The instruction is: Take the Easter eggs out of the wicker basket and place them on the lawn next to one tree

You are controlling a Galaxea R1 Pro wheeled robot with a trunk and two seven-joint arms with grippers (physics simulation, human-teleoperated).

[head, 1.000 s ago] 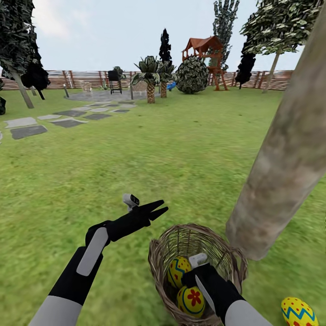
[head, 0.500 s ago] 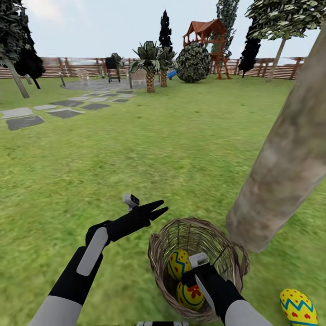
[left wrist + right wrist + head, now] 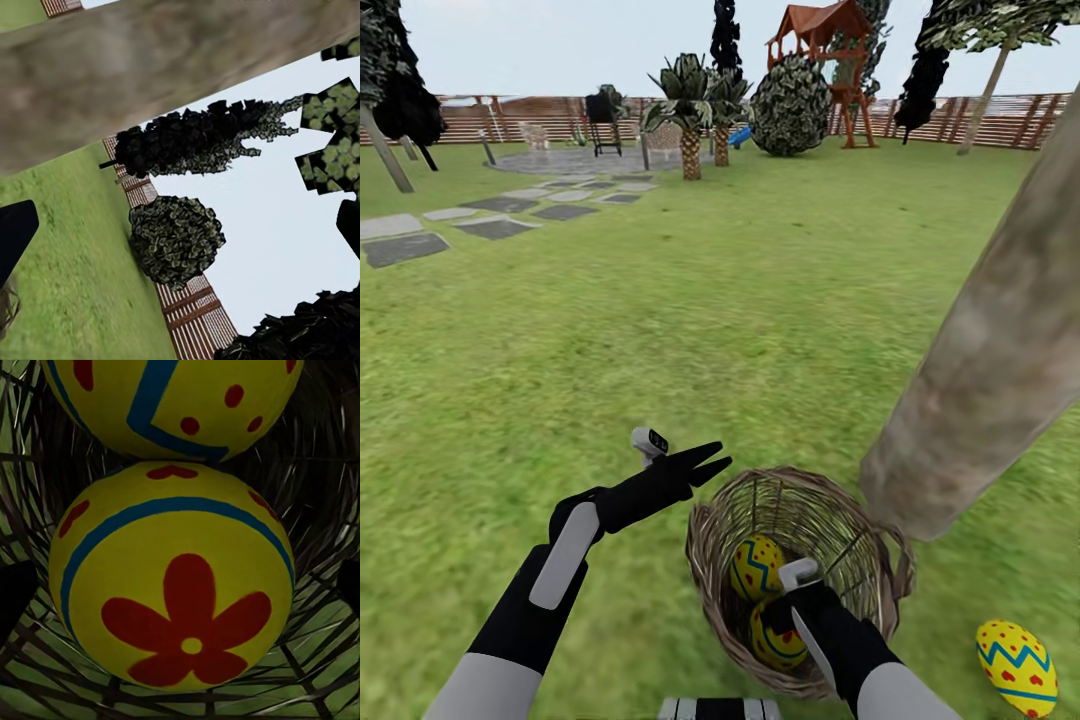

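Close up, the right wrist view shows a flower-painted egg [image 3: 176, 592] between the right tool's spread fingers inside the wicker basket [image 3: 800, 580]; overhead, the left tool [image 3: 710, 462] hangs spread, a third egg [image 3: 1016, 667] beside the tree [image 3: 990, 370].

Wicker basket [image 3: 705, 560] sat on the lawn [image 3: 690, 330], just beside the thick tree trunk [image 3: 990, 360]. Two yellow eggs lay inside: a zigzag egg [image 3: 755, 566] and, under it, a second egg [image 3: 772, 640] partly hidden by the right arm. Right gripper [image 3: 796, 586] reached down into the basket, fingers hidden. Left gripper [image 3: 710, 461] hovered over grass left of the basket, fingers parted. Third egg [image 3: 1015, 667] lay on grass right of the basket, near the trunk.
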